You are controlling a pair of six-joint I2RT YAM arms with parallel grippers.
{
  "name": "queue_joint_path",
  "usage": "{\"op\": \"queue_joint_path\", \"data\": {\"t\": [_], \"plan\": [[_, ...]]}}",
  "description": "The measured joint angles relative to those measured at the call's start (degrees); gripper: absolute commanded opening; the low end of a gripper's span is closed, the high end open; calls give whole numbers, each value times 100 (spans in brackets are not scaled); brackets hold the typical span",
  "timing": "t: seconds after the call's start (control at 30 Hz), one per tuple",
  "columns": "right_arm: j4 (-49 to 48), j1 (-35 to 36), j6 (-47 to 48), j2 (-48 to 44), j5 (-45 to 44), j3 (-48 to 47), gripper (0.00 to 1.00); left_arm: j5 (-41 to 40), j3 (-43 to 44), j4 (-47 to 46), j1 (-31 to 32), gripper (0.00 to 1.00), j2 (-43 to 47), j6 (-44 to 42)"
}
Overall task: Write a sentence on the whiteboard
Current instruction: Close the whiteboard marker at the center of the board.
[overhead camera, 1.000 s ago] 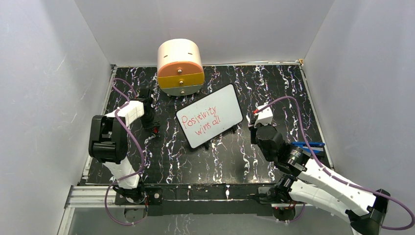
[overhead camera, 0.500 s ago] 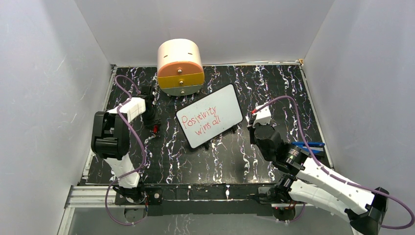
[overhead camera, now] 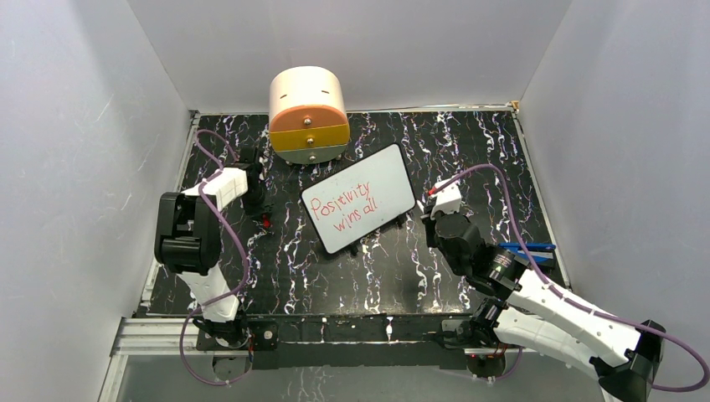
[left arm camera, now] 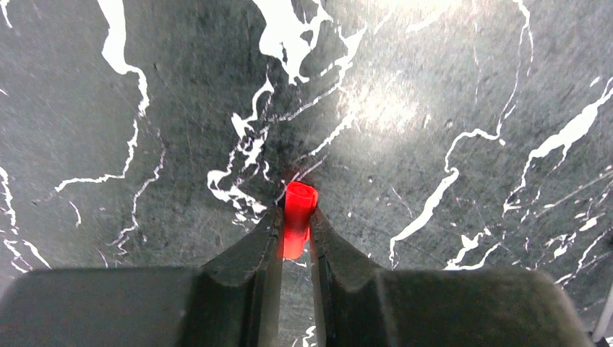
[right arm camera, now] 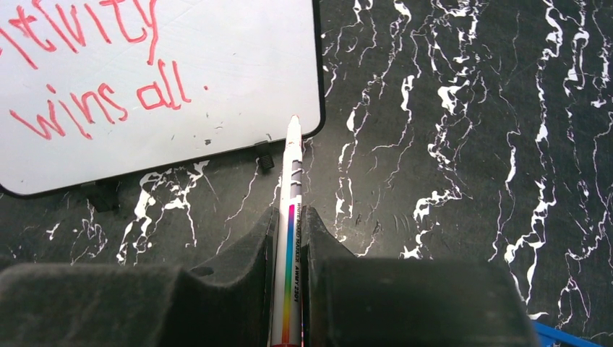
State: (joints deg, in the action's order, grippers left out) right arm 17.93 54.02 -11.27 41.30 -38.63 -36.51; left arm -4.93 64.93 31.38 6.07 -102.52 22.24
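Red sentence on white, black-rimmed whiteboard; white-veined black table; red cap; rainbow-striped marker.

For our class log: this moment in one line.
left jaws: hold small red cap | right jaws: hold white marker | white rectangular whiteboard: red sentence written

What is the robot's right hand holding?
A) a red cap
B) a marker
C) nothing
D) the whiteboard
B: the right hand is shut on a marker, whose tip points at a corner of the whiteboard. The red cap is in the left hand.
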Motion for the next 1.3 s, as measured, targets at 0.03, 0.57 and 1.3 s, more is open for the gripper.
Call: {"op": "queue_joint_path", "data": {"t": [0.03, 0.57, 1.3], "plan": [[-2, 0, 24, 9, 35, 0, 0, 31, -52, -20, 0, 0, 44, 46], [-627, 7, 254, 337, 1270, 4, 0, 758, -1014, -616, 2, 0, 2575, 1281], [-4350, 844, 402, 824, 2577, 837, 0, 2081, -1652, -3202, 1193, 0, 4754, 2876]]}}
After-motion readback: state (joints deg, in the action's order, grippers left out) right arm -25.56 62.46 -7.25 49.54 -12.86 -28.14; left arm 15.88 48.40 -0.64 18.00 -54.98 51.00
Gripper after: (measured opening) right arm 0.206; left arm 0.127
